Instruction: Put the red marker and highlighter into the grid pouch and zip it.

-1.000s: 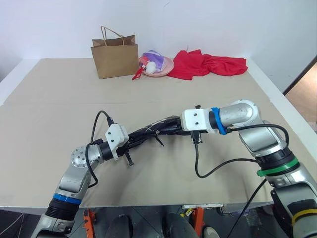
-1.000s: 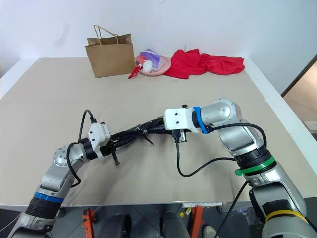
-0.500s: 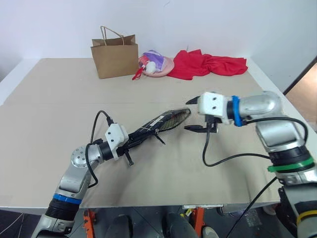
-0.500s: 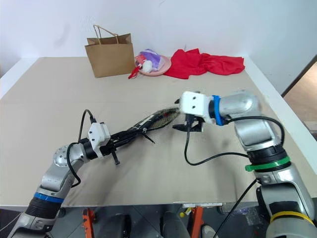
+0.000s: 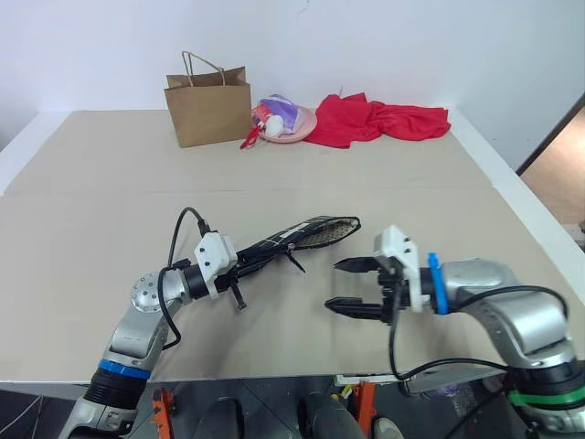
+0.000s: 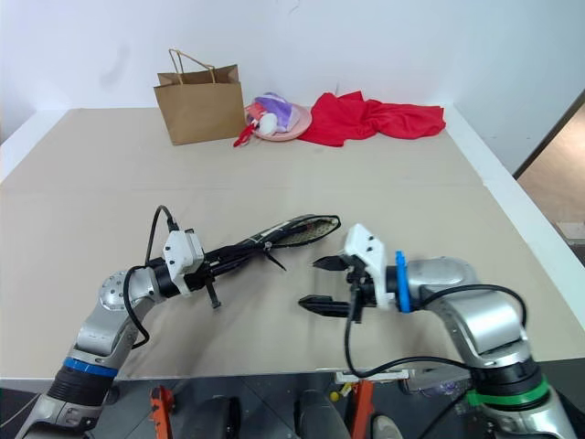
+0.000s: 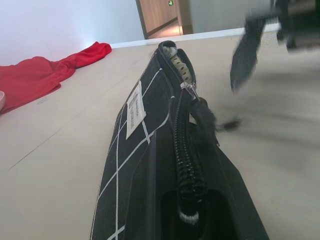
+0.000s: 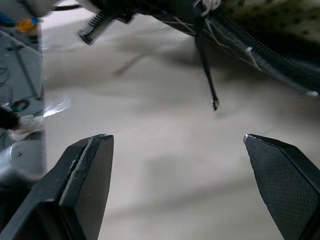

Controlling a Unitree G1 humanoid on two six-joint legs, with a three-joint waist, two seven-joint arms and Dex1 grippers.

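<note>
The grid pouch is black with white lines and hangs level above the table. My left gripper is shut on its near end. Its zipper is closed along most of the length, the far end gapes open, and the cord pull dangles below. My right gripper stands open with nothing between its fingers. It is low over the table, just in front of the pouch's open end and clear of it, pointing left. The red marker and the highlighter are out of view.
A brown paper bag stands at the back of the table. Beside it is a pink dish with small items, then a red cloth. The table's front edge lies on the near side of my right gripper.
My right gripper let go of the pouch's far end, opened wide, rolled over and dropped back toward the front edge. The left gripper and the pouch stayed where they were.
</note>
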